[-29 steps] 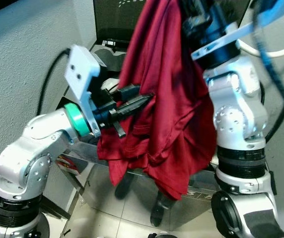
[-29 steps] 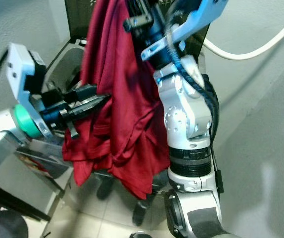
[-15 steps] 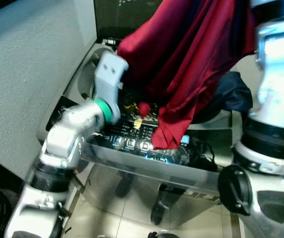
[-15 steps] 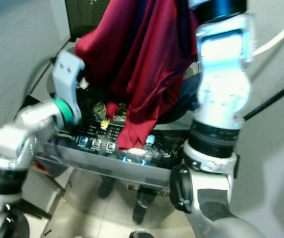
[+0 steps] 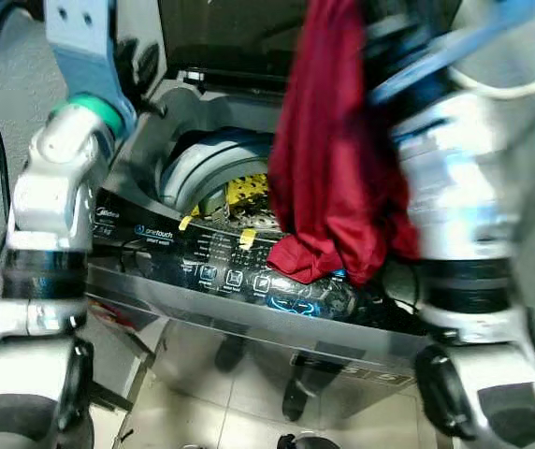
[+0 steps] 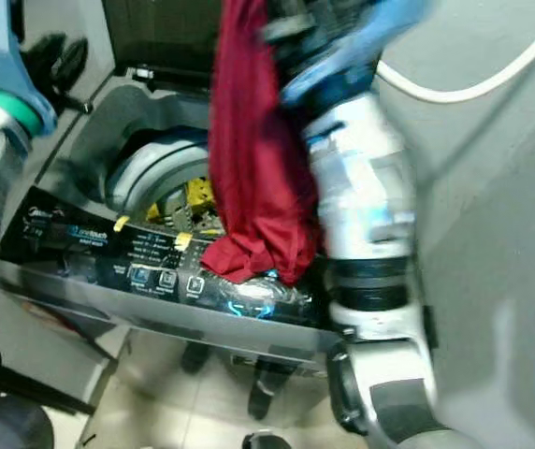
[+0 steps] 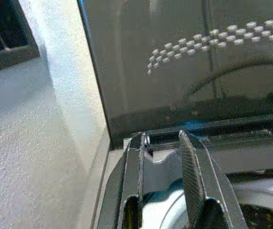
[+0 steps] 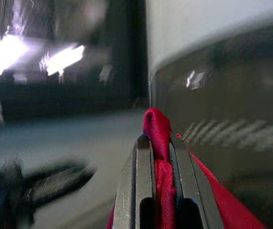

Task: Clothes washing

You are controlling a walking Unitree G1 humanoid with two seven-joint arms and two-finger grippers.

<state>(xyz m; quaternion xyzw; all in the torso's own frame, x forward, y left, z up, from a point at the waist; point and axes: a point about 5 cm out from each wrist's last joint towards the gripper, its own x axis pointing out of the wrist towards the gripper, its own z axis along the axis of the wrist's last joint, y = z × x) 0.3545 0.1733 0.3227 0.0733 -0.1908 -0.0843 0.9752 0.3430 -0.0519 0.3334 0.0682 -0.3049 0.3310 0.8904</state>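
Observation:
A dark red garment (image 5: 333, 168) hangs from my raised right gripper (image 8: 159, 143), which is shut on a fold of it. Its lower end bunches on the front rim of the top-loading washing machine (image 5: 249, 281), right of the drum opening (image 5: 216, 178). Something yellow (image 5: 241, 191) lies inside the drum. My left gripper (image 7: 162, 143) is held high at the left, beside the washer's back corner, open with nothing between its fingers (image 6: 62, 65).
The washer's dark lid (image 5: 221, 37) stands raised at the back. A grey wall (image 6: 501, 234) with a white hose (image 6: 473, 89) is on the right, another wall close on the left. Tiled floor (image 5: 202, 412) lies below the washer's front.
My left arm has swung up and away from the garment to the upper left. The garment now hangs narrower and reaches the washer's front rim.

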